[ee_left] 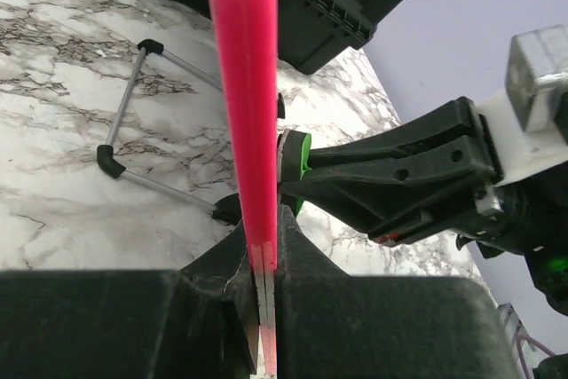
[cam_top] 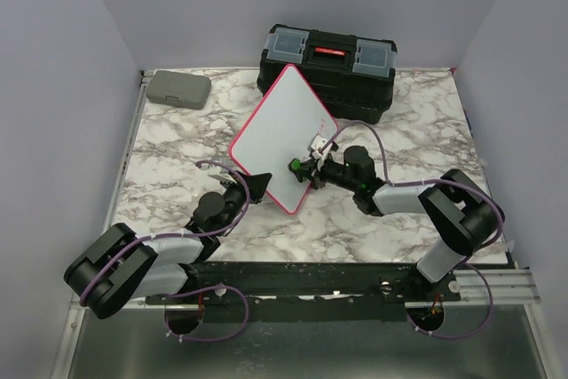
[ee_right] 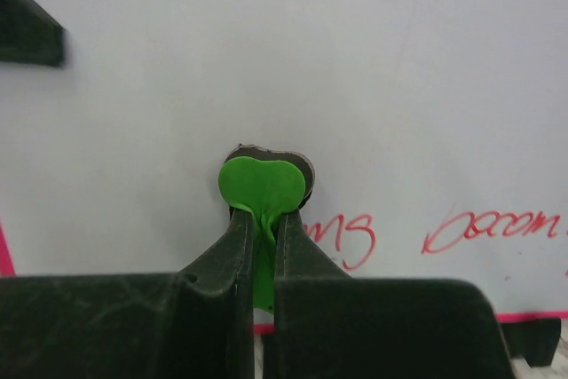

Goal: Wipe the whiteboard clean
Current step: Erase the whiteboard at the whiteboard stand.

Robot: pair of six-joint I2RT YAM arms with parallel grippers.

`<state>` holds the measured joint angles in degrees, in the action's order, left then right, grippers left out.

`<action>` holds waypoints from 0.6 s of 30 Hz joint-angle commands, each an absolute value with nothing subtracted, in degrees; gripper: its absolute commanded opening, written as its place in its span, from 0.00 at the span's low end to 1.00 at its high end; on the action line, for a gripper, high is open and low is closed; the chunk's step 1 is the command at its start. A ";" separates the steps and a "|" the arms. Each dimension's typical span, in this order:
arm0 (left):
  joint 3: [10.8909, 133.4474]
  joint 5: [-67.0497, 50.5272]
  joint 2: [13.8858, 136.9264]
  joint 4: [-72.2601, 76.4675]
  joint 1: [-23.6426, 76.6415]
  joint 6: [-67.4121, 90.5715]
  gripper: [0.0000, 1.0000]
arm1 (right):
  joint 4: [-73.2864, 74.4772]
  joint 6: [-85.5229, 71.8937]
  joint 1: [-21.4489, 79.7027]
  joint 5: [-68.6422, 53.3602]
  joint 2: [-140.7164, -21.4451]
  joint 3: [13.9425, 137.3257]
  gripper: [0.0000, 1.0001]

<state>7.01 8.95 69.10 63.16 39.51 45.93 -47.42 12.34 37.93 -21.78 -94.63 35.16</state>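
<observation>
The whiteboard (cam_top: 282, 130) has a white face and a red-pink frame, and stands tilted on one corner above the marble table. My left gripper (cam_top: 257, 185) is shut on its lower left edge; in the left wrist view the pink frame (ee_left: 244, 86) runs up from between the jaws of that gripper (ee_left: 264, 246). My right gripper (cam_top: 300, 167) is shut on a small green eraser (ee_right: 262, 184), which is pressed flat against the board face (ee_right: 355, 59). Red handwriting (ee_right: 488, 228) shows to the right of the eraser. The eraser (ee_left: 300, 153) touches the board's right side.
A black toolbox (cam_top: 327, 68) stands behind the board at the back of the table. A small grey case (cam_top: 177, 89) lies at the back left. A thin wire stand with black caps (ee_left: 133, 130) sticks out from the back of the board. Grey walls close in both sides.
</observation>
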 commanded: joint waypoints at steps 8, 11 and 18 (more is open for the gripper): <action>9.49 4.48 69.07 69.52 40.49 48.69 0.00 | -40.72 17.09 43.46 -26.11 -92.84 30.67 0.01; 9.58 4.47 69.08 69.43 40.51 48.78 0.00 | -41.94 13.78 44.56 -25.36 -94.04 33.63 0.01; 10.01 3.65 68.71 68.44 40.45 48.71 0.00 | -41.92 9.84 40.22 -18.35 -96.74 39.72 0.01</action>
